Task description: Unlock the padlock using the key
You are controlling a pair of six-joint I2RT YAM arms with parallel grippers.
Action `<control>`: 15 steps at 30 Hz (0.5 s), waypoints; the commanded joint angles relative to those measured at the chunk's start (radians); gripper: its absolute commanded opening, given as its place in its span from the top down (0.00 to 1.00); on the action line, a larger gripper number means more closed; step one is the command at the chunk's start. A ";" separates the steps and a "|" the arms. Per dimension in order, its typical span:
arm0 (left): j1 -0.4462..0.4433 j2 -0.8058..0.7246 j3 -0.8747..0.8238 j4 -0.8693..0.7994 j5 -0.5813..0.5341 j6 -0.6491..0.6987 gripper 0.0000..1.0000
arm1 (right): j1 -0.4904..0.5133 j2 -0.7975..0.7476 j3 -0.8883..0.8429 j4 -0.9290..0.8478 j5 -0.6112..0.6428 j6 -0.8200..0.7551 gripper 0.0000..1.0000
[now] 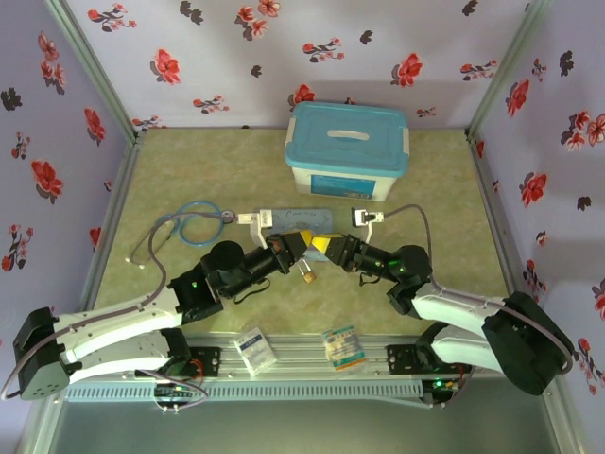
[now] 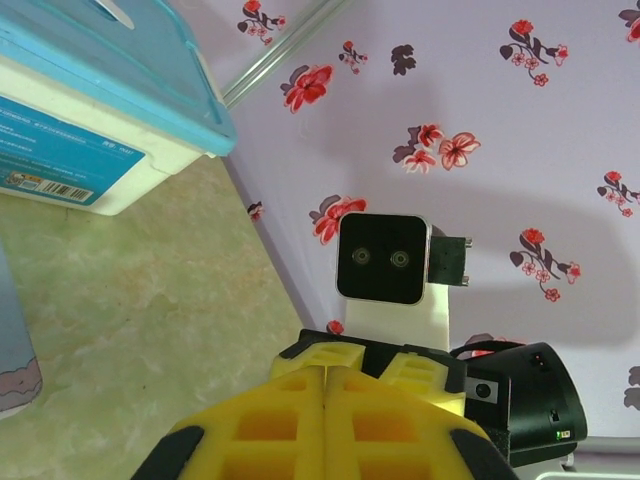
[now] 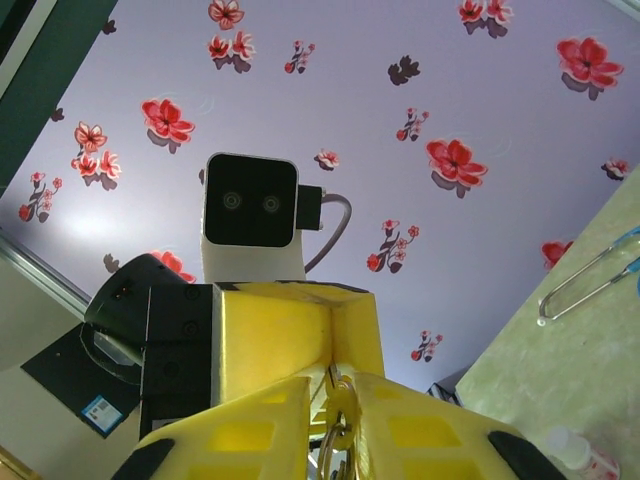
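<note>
- Brass-gold padlock (image 1: 308,276) is hanging just under the spot where the two claws are meeting, mid-table, well in front of the blue-lidded box (image 1: 347,151).
- Right claw (image 3: 332,395) is pinching a thin metal loop (image 3: 340,425) between its yellow fingers. Whether it is the shackle or a ring, I cannot tell.
- Left claw (image 2: 325,385) is standing tip to tip with it, fingers pressed fully together. What it is gripping, if anything, is hidden.
- Key: too small to make out, so I cannot tell which claw is carrying it.
- Judgement: the lock is probably being steadied for key insertion.
- To do it well: a dangling lock body is likely to swing, so it needs stilling first. Line the key up with the keyway, push it straight in, and turn only once it is seated.
- Risk: twisting too soon may be bending the key or flicking the lock loose.
</note>
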 commanded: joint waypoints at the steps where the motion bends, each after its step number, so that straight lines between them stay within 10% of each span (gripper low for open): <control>1: 0.010 -0.009 -0.026 0.030 -0.017 -0.009 1.00 | -0.004 -0.018 -0.008 0.059 0.000 -0.004 0.89; 8: 0.015 -0.016 -0.039 0.018 -0.025 -0.021 1.00 | -0.004 -0.014 -0.014 0.059 0.007 -0.008 1.00; 11: 0.015 -0.014 -0.051 0.018 -0.041 -0.029 0.51 | -0.005 -0.013 -0.025 0.045 0.016 -0.015 1.00; 15: 0.014 -0.048 -0.061 -0.023 -0.118 -0.012 0.34 | -0.013 -0.073 -0.029 -0.243 0.091 -0.109 1.00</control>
